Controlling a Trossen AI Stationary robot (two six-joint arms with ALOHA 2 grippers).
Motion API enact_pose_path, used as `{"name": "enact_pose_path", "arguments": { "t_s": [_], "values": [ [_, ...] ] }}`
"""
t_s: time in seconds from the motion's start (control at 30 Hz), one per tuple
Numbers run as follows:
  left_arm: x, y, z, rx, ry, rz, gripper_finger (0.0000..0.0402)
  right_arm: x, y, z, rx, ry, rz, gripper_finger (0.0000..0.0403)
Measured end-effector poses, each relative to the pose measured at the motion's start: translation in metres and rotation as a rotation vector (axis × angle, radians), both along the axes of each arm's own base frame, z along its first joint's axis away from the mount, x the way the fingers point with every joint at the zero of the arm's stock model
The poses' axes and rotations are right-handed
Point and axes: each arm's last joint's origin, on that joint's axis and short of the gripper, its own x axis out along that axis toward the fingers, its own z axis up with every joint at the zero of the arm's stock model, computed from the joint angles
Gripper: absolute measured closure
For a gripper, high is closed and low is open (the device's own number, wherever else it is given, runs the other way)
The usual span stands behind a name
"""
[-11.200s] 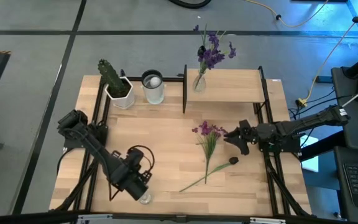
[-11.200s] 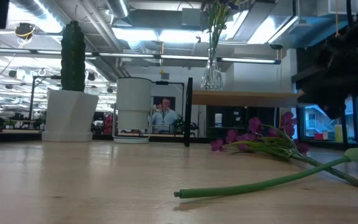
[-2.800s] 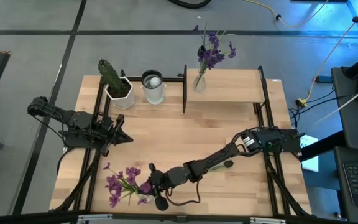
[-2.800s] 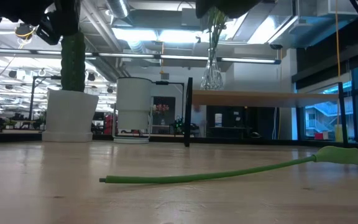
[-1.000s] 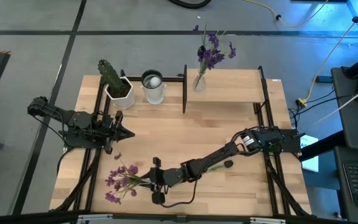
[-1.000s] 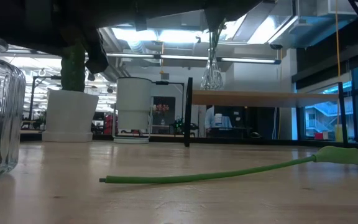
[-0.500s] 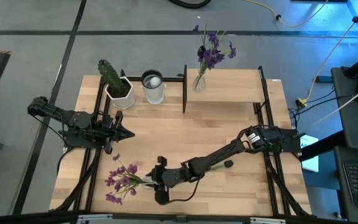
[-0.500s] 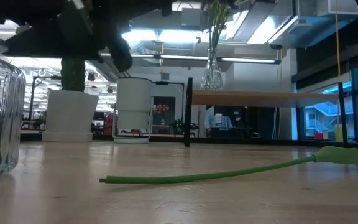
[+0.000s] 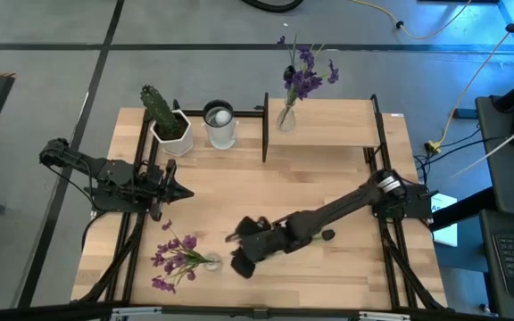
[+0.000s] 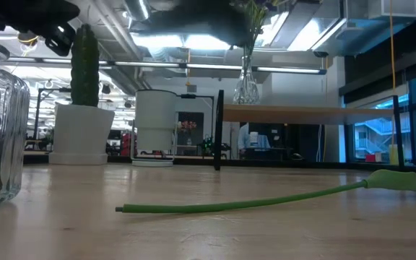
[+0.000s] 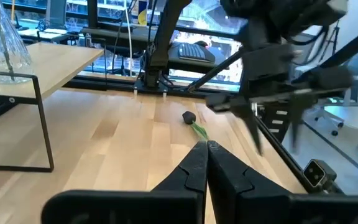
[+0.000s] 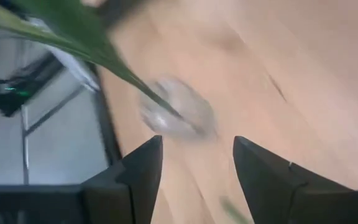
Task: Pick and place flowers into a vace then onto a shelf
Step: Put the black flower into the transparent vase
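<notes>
Nearest the front edge of the tabletop [image 9: 239,192], the pinker flowers [image 9: 175,260] are sitting in a small glass vase [image 9: 210,261], blooms flopping out sideways. The right gripper [image 9: 242,250] is hanging just beside it, jaws half open and gripping nothing. That glass is looking slippery, breakable and top-heavy with those thin bendy stems, so I'd be grabbing it around the body, not the flowers. Further back, the left gripper [image 9: 178,191] is waiting, jaws pinched together and empty. Farthest off, the shelf [image 9: 337,123] is carrying the darker violet bunch [image 9: 305,78].
</notes>
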Motion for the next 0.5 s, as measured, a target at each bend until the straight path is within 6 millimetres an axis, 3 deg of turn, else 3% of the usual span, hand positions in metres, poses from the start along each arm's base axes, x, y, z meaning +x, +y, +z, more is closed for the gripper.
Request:
{"name": "enact_pose_path", "arguments": {
  "t_s": [0.2, 0.33, 0.5],
  "values": [
    [0.0, 0.0, 0.0, -0.057, 0.005, 0.005, 0.0396, -0.033, 0.006, 0.007, 0.08, 0.24, -0.056, 0.0205],
    [0.0, 0.0, 0.0, -0.119, 0.009, 0.011, 0.0399, -0.055, 0.003, -0.003, 0.194, 0.498, -0.307, 0.0205],
    [0.0, 0.0, 0.003, -0.167, -0.01, 0.013, 0.0398, -0.083, 0.006, -0.009, 0.186, 0.739, -0.547, 0.0205]
  ]
}}
